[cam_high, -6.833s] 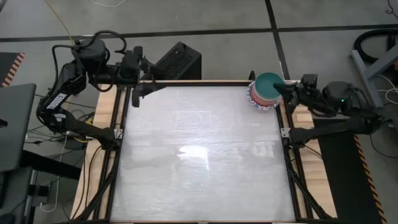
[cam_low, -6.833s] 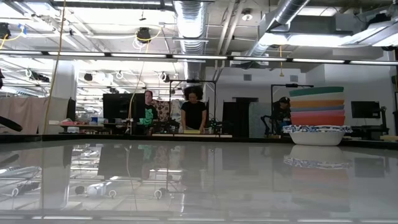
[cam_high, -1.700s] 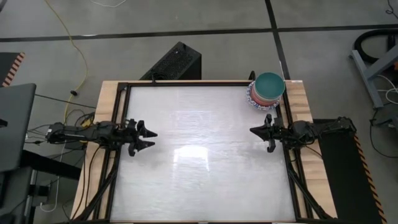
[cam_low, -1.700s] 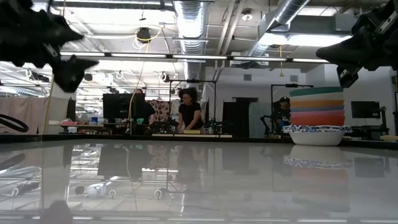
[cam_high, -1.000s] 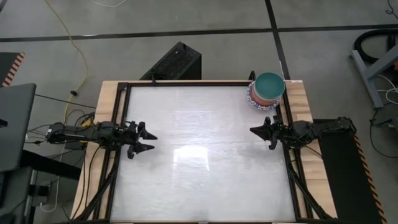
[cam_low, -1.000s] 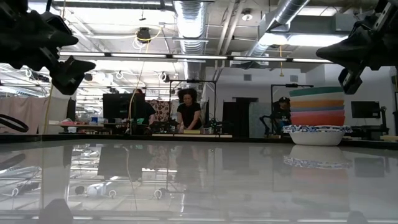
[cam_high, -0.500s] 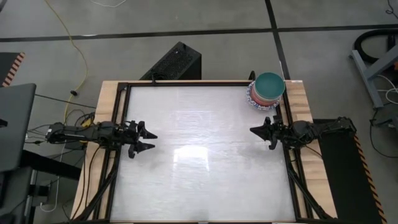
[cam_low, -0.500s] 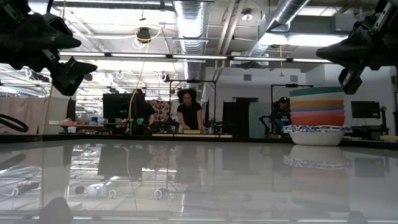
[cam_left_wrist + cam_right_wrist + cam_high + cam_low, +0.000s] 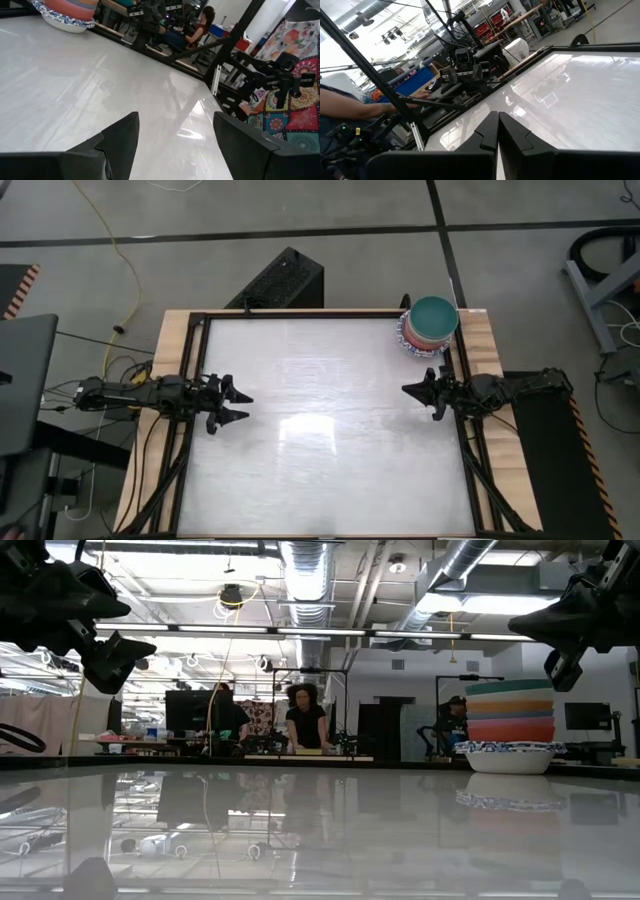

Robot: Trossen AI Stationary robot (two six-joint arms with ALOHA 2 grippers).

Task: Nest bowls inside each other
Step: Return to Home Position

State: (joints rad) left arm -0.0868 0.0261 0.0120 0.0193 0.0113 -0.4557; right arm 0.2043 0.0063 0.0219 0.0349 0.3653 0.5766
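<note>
Arms retracted to mid-edges — left claw [image 9: 245,406] wide, right claw [image 9: 408,390] pinched empty; bowl stack [image 9: 431,326] upper right, nearest right claw.

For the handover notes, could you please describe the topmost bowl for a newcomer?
In the high view, find the table's upper-right corner, where the only stack of bowls stands. Its top bowl is plain teal; the bottom one is white with a blue patterned rim.
</note>
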